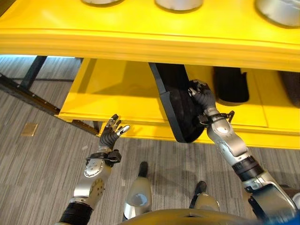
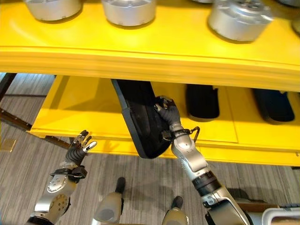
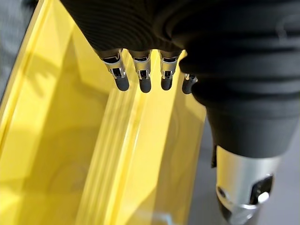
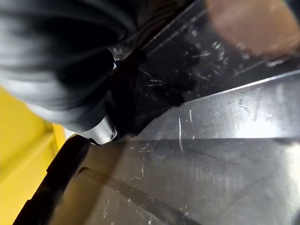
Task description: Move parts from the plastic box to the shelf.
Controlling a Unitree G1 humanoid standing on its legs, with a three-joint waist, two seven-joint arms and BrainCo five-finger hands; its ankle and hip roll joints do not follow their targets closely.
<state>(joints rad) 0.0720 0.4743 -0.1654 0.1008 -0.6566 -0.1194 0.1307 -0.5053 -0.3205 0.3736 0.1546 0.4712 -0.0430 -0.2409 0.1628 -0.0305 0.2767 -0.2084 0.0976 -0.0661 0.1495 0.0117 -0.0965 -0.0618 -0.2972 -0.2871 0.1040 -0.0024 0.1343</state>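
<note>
At the left, the left hand (image 1: 111,133) hangs in the air just in front of the near edge of the yellow shelf's (image 1: 117,93) lower level, fingers (image 3: 122,79) straight and spread, holding nothing. Past those fingers the left stretch of that level lies bare.

Toward the middle, a long black part (image 2: 140,126) rests at a slant on the lower level, its far end reaching back under the upper board and its rounded near end hanging out past the shelf's front lip. The right hand (image 2: 168,111) grips it along its right edge, fingers curled over the rim; the right wrist view shows the scuffed dark surface of the part close against the hand.

Further right, two more black parts (image 2: 202,101) already lie flat on the lower level, well inside the edge, one beside the other with a gap between. Along the far upper level stand several round silver-grey metal parts (image 2: 239,18).

By my reading, the task is well under way: some parts are stowed, and the one in hand is partly on the shelf but not yet seated. It probably needs pushing further in and straightening before release. Only the edge of the plastic box shows, at the bottom right corner, so what remains in it cannot be told.
</note>
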